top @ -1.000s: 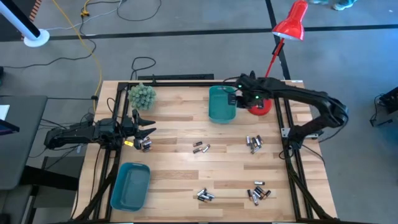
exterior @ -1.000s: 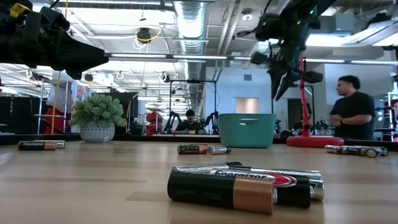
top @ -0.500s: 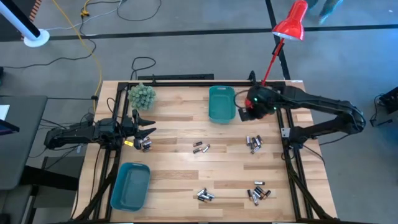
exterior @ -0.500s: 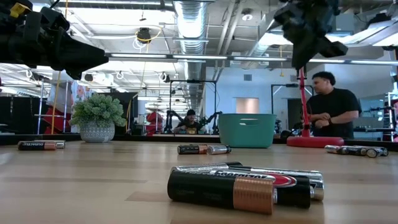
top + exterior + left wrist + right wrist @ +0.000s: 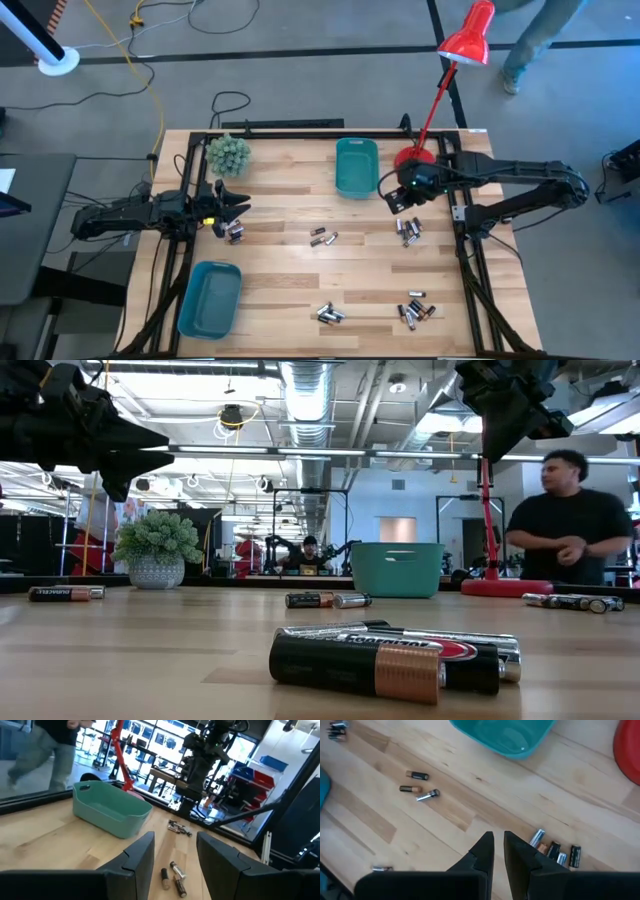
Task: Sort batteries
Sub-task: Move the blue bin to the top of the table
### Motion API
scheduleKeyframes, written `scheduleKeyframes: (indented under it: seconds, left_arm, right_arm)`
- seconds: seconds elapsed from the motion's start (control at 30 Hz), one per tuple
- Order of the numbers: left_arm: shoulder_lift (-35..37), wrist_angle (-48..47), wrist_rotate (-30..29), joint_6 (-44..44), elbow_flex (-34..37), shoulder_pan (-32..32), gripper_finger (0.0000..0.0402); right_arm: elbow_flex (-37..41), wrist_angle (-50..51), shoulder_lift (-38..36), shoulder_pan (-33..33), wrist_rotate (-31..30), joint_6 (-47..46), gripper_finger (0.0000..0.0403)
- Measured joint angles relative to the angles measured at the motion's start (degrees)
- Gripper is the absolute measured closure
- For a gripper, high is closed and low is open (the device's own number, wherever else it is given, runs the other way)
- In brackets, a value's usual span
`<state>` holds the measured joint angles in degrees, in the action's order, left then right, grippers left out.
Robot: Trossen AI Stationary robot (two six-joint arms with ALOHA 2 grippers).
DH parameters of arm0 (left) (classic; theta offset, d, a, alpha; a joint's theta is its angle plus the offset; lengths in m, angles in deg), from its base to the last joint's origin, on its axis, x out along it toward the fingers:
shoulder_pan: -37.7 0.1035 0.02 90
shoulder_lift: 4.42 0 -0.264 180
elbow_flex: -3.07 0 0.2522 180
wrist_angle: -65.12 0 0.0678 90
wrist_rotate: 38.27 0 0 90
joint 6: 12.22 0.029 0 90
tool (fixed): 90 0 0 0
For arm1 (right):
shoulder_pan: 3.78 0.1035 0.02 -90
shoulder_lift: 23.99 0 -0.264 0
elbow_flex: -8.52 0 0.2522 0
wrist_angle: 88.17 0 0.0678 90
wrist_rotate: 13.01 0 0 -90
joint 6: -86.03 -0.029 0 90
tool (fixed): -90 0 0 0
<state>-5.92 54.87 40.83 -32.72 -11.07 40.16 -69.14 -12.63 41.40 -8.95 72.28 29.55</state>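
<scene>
Batteries lie flat on the wooden table in loose clusters: at the middle (image 5: pixel 322 238), toward the right edge (image 5: pixel 408 231), two near the near edge (image 5: pixel 330 315) (image 5: pixel 415 310), and a few by the left gripper (image 5: pixel 235 232). My right gripper (image 5: pixel 393 203) hovers just on the far side of the right-edge cluster (image 5: pixel 555 850), pointing down. Its fingers stand a narrow gap apart (image 5: pixel 498 836) and hold nothing. My left gripper (image 5: pixel 232 210) waits open (image 5: pixel 175 837) above the table's left side. One teal bin (image 5: pixel 356 167) stands at the far edge, another (image 5: pixel 209 298) at the near left.
A potted plant (image 5: pixel 228 153) stands at the far left. A red lamp's base (image 5: pixel 415 160) sits just right of the far bin, close to my right arm. A person (image 5: pixel 570 520) stands beyond the far edge. Bare wood lies between the clusters.
My right gripper has left its place above the far teal bin. It has moved toward the table's right and near edges and now hangs beside the right-edge battery cluster. The person beyond the table has walked closer.
</scene>
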Motion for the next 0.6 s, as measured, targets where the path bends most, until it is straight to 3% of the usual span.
scheduleKeyframes:
  seconds: [0.37, 0.6]
  left_arm:
    - [-0.2, -3.6, 0.2, -1.4, -2.1, 0.0, 0.0258]
    - [-8.4, -21.7, -2.2, 3.5, -17.5, 0.0, 0.0258]
  right_arm:
    - [0.1, 0.8, 1.2, -0.2, -2.2, 0.6, 0.0340]
    - [3.3, -1.0, 1.5, -0.6, -2.5, 1.3, 0.0340]
